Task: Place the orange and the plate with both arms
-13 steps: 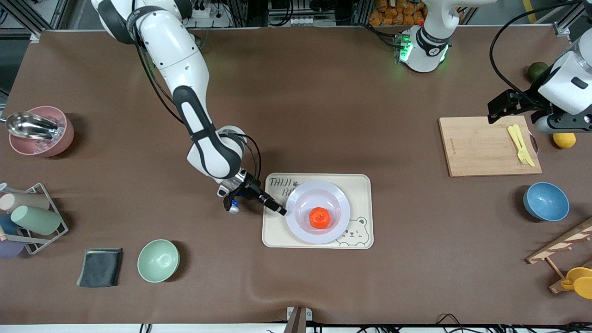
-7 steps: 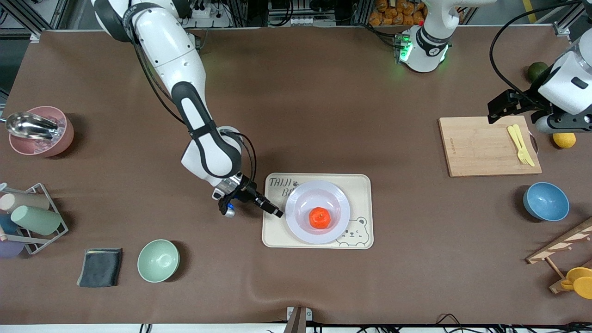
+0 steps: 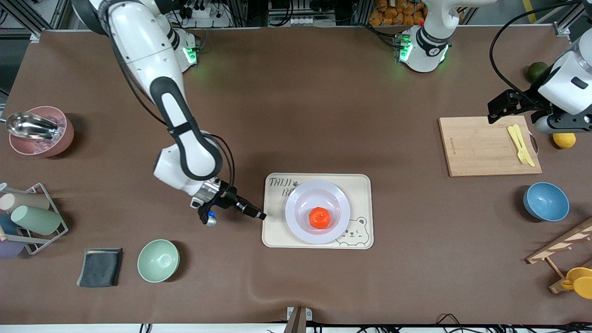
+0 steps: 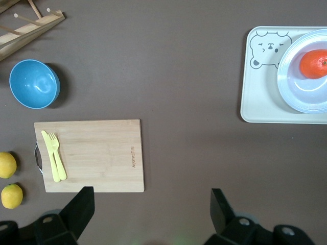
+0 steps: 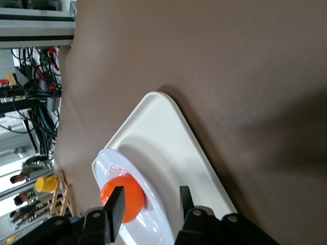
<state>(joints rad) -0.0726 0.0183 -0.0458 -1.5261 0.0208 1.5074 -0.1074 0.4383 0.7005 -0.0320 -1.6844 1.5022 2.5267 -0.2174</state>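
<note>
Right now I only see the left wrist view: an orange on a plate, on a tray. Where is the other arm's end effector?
Observer: The right end effector hangs at the tray's edge toward the right arm's end, fingers open, holding nothing.
Operator: Is it touching the plate?
Observer: No, it is apart from the plate that holds the orange.
Operator: What else lies out that way?
Observer: A green bowl beside a dark cloth.

Things I can only see part of

In my left wrist view the plate and the orange run off the edge. In my right wrist view my right finger covers part of the orange. The tray's letters hide under the plate.
</note>
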